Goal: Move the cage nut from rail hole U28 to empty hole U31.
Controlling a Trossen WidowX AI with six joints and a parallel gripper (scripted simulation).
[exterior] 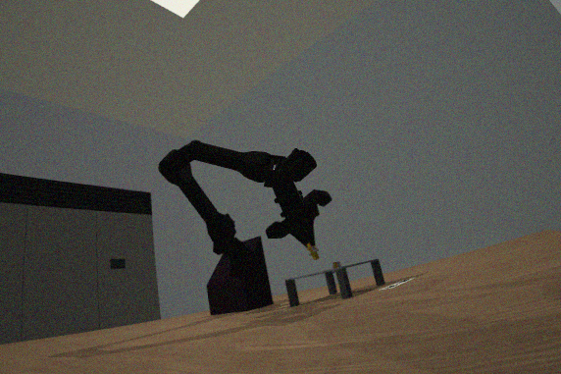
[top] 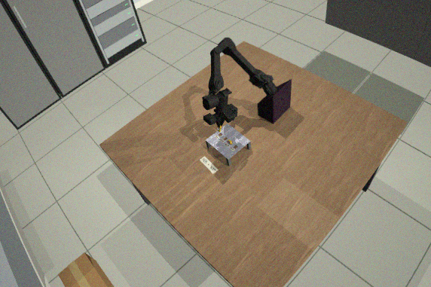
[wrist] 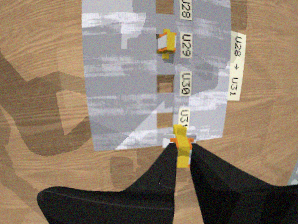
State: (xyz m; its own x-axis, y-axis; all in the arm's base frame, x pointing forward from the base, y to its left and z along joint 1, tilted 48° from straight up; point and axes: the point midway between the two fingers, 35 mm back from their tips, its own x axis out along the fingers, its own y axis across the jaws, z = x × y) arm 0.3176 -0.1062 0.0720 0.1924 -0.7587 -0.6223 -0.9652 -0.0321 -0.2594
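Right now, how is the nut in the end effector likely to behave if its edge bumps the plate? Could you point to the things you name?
The held nut [top: 220,128] [exterior: 313,251] [wrist: 183,147] may pivot, since the fingers grip only a small part. Its thin yellow body looks stiff, probably light.

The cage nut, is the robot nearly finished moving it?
Partly. Hole U28 looks empty, and the tool is holding the cage nut above the rail plate. The other nut sits at U29. Left: clip it into empty U31, let go, move away.
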